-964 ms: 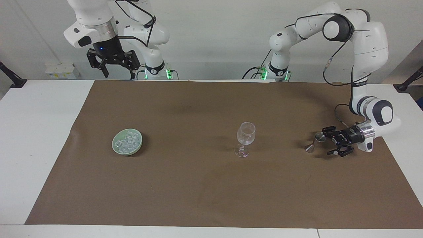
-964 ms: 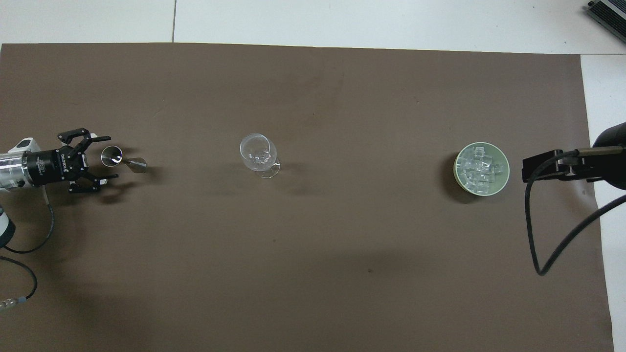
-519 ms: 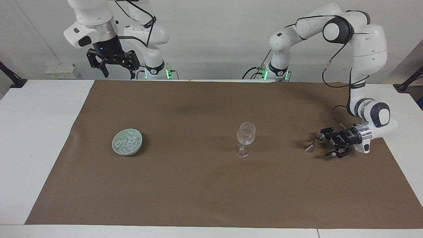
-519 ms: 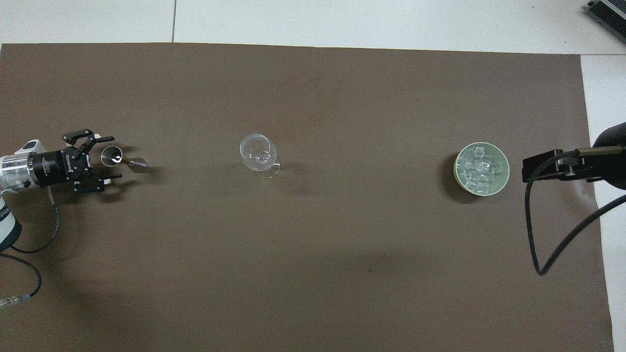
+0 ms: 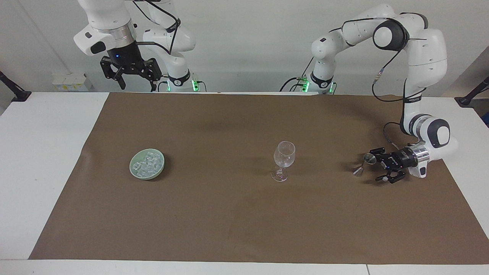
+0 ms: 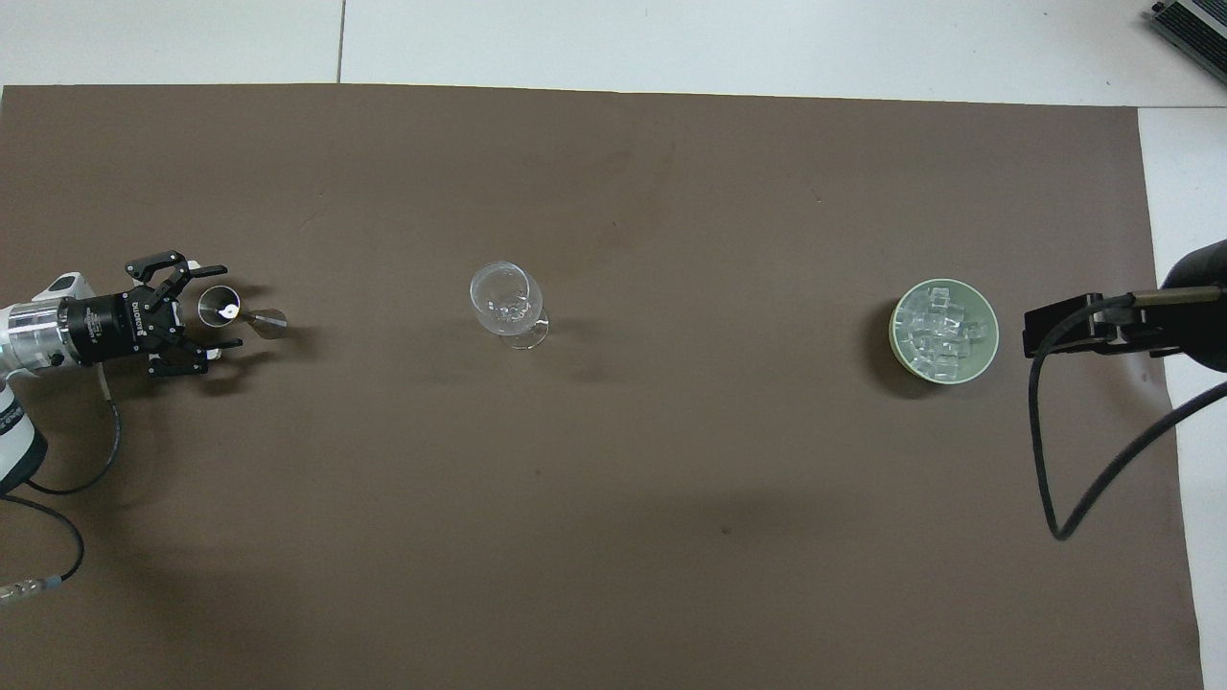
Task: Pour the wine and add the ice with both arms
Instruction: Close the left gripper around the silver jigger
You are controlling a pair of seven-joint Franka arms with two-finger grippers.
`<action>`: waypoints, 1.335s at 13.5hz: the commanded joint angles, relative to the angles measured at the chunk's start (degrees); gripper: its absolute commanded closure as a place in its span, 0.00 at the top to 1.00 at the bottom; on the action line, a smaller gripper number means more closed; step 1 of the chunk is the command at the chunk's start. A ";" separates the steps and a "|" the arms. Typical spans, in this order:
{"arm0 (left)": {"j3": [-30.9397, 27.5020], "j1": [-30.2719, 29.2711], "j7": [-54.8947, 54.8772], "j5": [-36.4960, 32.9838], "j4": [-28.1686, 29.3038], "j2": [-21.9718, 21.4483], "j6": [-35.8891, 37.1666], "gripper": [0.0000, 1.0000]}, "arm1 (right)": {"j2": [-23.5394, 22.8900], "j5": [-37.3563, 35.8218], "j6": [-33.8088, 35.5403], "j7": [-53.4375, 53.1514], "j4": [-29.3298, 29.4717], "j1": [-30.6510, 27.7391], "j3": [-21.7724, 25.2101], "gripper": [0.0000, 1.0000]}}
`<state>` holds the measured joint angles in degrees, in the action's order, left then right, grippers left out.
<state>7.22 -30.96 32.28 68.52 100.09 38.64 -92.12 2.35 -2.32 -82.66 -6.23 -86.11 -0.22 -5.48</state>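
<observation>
A small metal jigger (image 5: 364, 164) (image 6: 222, 309) stands on the brown mat at the left arm's end of the table. My left gripper (image 5: 379, 165) (image 6: 226, 308) lies low and level beside it, open, its fingers on either side of the jigger's top cup without closing on it. A clear stemmed wine glass (image 5: 284, 159) (image 6: 506, 307) stands upright mid-table. The ice (image 5: 146, 163) (image 6: 944, 331) is heaped in a pale green bowl (image 5: 162, 167) (image 6: 898, 331) toward the right arm's end. My right gripper (image 5: 136, 84) waits open, high over the mat's right-arm end. No wine is in view.
The brown mat (image 5: 244, 221) covers most of the white table (image 5: 42, 160). A dark part of the right arm with a looping black cable (image 6: 1054, 460) hangs over the mat's edge beside the bowl.
My left gripper has edged a little further toward the jigger, staying open. The right arm, glass and bowl have not moved.
</observation>
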 commanded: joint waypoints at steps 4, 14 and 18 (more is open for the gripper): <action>-0.45 0.72 0.85 2.06 -0.69 0.64 0.28 1.00 | 1.34 1.36 -0.75 1.49 -1.69 -0.66 -0.05 1.00; -0.45 1.60 1.03 2.94 0.10 0.64 0.80 0.81 | 1.34 1.36 -0.75 1.49 -1.60 -0.66 -0.05 1.00; -0.54 1.52 1.11 2.85 0.19 0.64 1.07 0.70 | 1.34 1.36 -0.75 1.49 -1.69 -0.66 -0.05 1.00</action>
<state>7.46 -30.09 32.62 70.15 100.19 39.12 -91.88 2.35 -2.32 -82.66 -6.23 -86.12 -0.22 -5.48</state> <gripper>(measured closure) 0.278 0.000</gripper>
